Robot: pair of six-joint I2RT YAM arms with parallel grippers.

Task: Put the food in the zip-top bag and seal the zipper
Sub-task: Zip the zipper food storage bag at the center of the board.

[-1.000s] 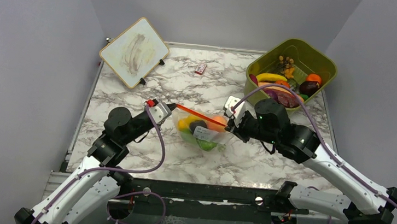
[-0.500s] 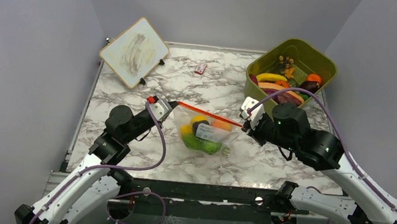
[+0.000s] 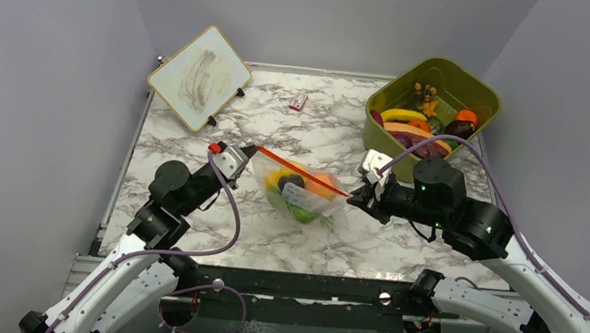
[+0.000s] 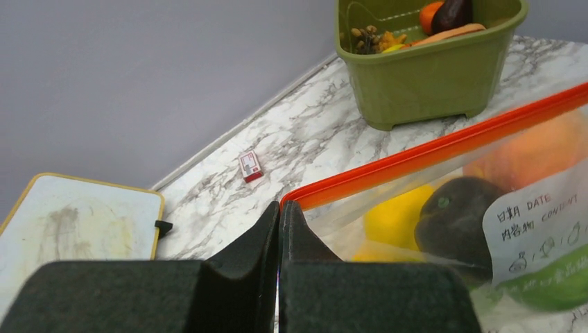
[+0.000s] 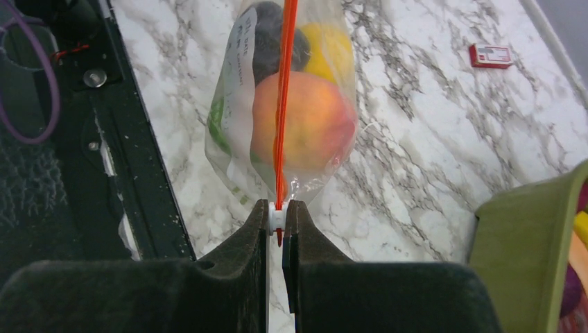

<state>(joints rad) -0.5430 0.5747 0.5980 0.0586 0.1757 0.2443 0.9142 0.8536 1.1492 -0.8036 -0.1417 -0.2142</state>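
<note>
The clear zip-top bag (image 3: 303,193) hangs between both arms over the marble table (image 3: 196,145). Its orange-red zipper (image 3: 303,173) is stretched taut. Inside is food: a yellow piece (image 4: 394,219), a dark piece (image 4: 454,216), an orange fruit (image 5: 305,123) and a green piece (image 4: 555,286). My left gripper (image 4: 279,208) is shut on the bag's left corner, at the zipper's end (image 4: 444,142). My right gripper (image 5: 277,219) is shut on the white slider at the zipper's right end (image 5: 284,104). In the top view the left gripper (image 3: 254,151) and right gripper (image 3: 352,196) sit at opposite ends.
An olive-green tub (image 3: 479,90) with more toy food stands at the back right, close behind the right arm; the tub (image 5: 534,243) fills the right wrist view's corner. A small red-white packet (image 3: 298,101) lies at the back middle. A whiteboard (image 3: 200,77) leans at the back left.
My right gripper has slid right along the zipper, from past its middle out to its right end. The left gripper shifted slightly left and up, and the bag moved with it.
</note>
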